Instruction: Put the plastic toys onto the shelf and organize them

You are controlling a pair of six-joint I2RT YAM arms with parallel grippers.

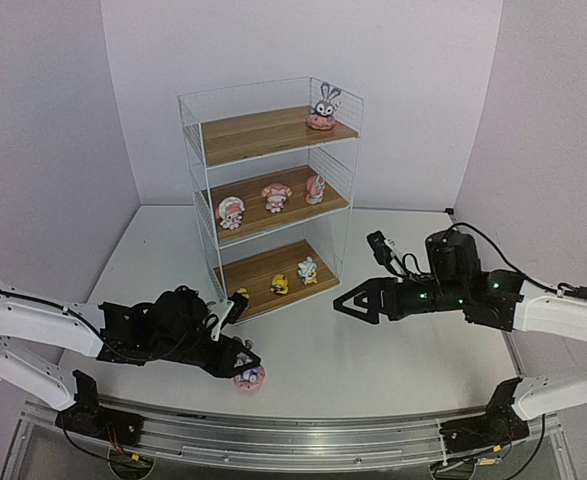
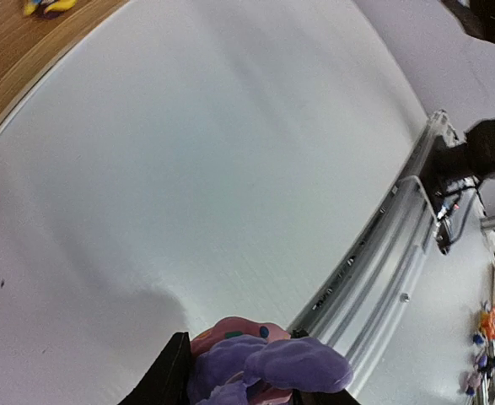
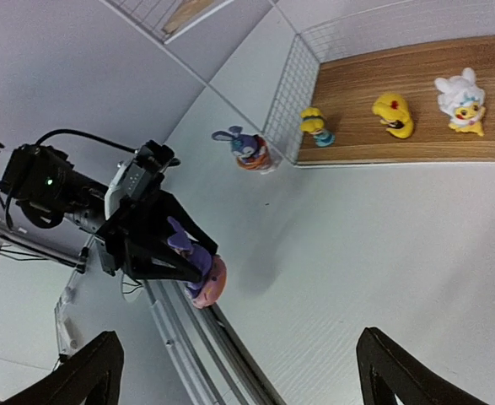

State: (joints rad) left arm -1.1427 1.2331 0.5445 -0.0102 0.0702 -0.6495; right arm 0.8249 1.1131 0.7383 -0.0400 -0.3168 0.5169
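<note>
My left gripper (image 1: 243, 366) is shut on a purple bunny with a pink base (image 1: 250, 377), held tilted just above the table's near edge. In the left wrist view the bunny (image 2: 260, 364) fills the gap between the dark fingers (image 2: 168, 380). My right gripper (image 1: 348, 301) hangs open over the table's middle, pointing left at it, and its view shows the held bunny (image 3: 201, 272). The shelf (image 1: 263, 135) carries another bunny (image 1: 323, 107) on top, three pink-white toys (image 1: 276, 197) on the middle board and small yellow ones (image 1: 280, 285) below. A third bunny (image 3: 247, 148) stands on the table by the shelf.
A metal rail (image 1: 303, 440) runs along the table's near edge, right below the held bunny. White walls close in the table at the back and sides. The left arm's wrist covers the shelf's lower left corner in the top view.
</note>
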